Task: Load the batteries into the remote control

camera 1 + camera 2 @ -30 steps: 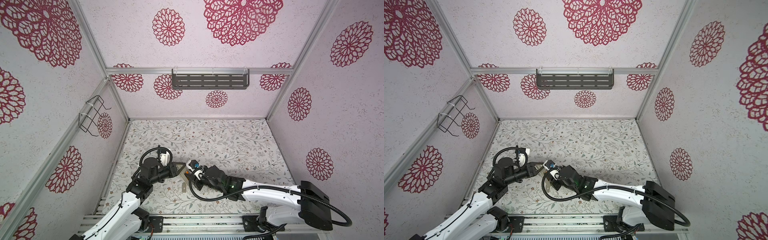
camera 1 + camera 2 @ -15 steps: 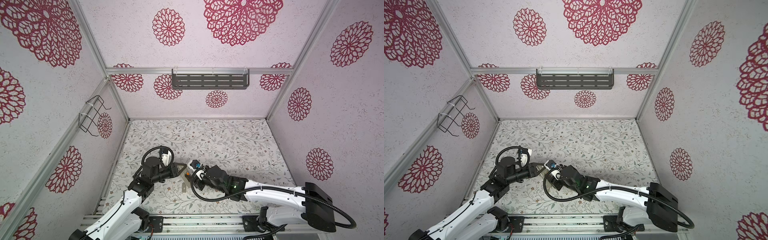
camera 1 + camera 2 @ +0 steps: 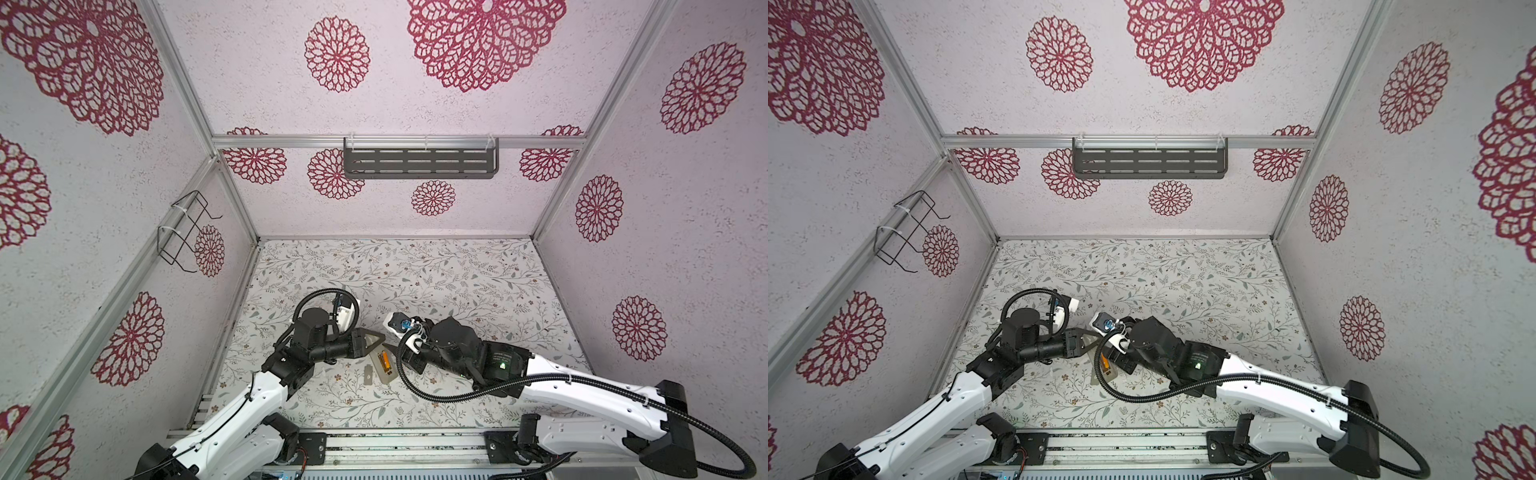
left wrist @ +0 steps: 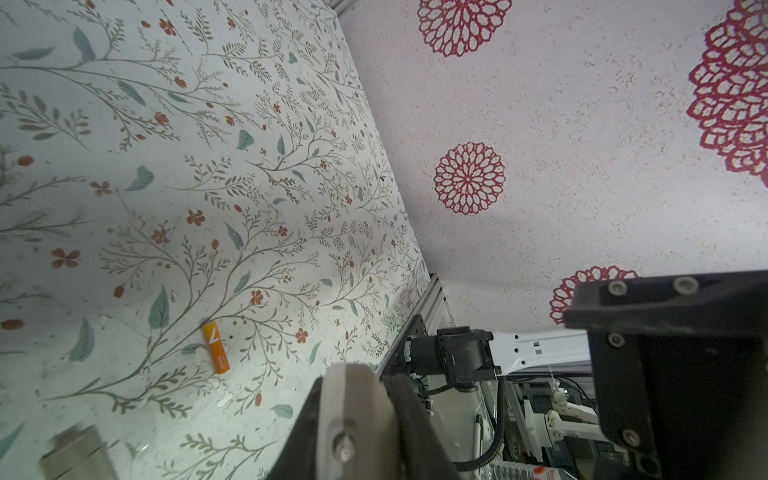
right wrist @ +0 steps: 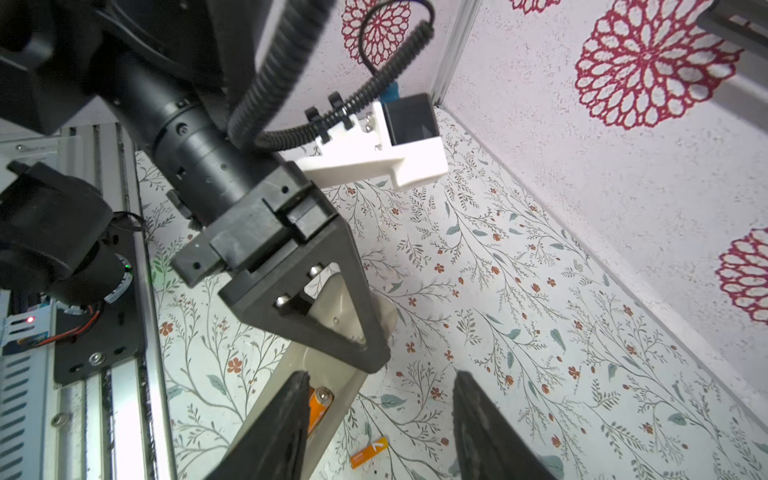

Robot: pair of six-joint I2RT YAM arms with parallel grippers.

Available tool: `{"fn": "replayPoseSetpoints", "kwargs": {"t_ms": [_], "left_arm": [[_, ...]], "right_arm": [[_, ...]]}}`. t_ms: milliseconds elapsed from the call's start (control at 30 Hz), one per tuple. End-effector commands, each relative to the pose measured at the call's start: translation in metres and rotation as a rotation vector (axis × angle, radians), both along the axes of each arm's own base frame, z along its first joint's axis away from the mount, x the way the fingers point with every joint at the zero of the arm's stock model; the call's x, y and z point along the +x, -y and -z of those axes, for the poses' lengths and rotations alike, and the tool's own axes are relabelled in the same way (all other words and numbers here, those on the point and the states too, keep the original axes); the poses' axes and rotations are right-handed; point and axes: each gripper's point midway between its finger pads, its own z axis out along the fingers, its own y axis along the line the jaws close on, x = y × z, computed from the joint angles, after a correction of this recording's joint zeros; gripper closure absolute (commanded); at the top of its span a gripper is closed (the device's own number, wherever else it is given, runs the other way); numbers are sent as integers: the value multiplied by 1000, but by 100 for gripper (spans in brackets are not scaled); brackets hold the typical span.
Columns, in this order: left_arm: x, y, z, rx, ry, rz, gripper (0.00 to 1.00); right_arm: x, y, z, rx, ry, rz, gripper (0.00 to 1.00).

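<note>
While the right gripper (image 5: 380, 376) hangs over it, fingers (image 5: 286, 419) wide and empty, the remote control (image 3: 387, 376) is held above the near half of the table (image 3: 415, 282), one battery (image 5: 318, 409) in its open compartment. Second battery (image 5: 369, 454) loose on the table. Left gripper (image 3: 380, 342), jaws shut on remote's far end.

In a top view the remote control (image 3: 385, 374) is held above the table (image 3: 415, 274) in the lower middle of the frame, between my two arms. One battery (image 3: 386, 360) is sitting inside it, toward its upper end. The cover piece (image 3: 368, 372) is lying just left of it, not touching. My left pincer (image 3: 380, 341) is gripping its upper end, and my right pincer (image 5: 382, 376) is standing at its right side. The second battery (image 5: 369, 452) is lying on the table near the remote control, apart from it.
</note>
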Motion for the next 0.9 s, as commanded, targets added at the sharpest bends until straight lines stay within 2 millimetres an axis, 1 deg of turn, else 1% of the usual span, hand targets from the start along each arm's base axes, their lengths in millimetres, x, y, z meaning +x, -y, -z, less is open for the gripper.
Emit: {"fn": "replayPoseSetpoints", "kwargs": {"t_ms": [0, 167, 400, 633, 767, 867], "left_arm": [[-12, 10, -7, 8, 22, 80, 100], [-27, 12, -3, 46, -8, 135, 100], [-41, 12, -3, 39, -49, 181, 100], [-46, 12, -3, 32, -64, 201, 100], [-48, 13, -2, 30, -73, 212, 100], [-48, 14, -1, 32, -79, 216, 100]], "right_arm": [[-28, 8, 11, -115, 23, -151, 45], [-48, 12, 23, -187, 38, -266, 46], [-64, 16, 18, -192, 114, -348, 53], [-70, 11, 29, -260, 131, -400, 61], [-70, 6, 37, -297, 135, -414, 65], [-69, 4, 38, -306, 145, -410, 67]]}}
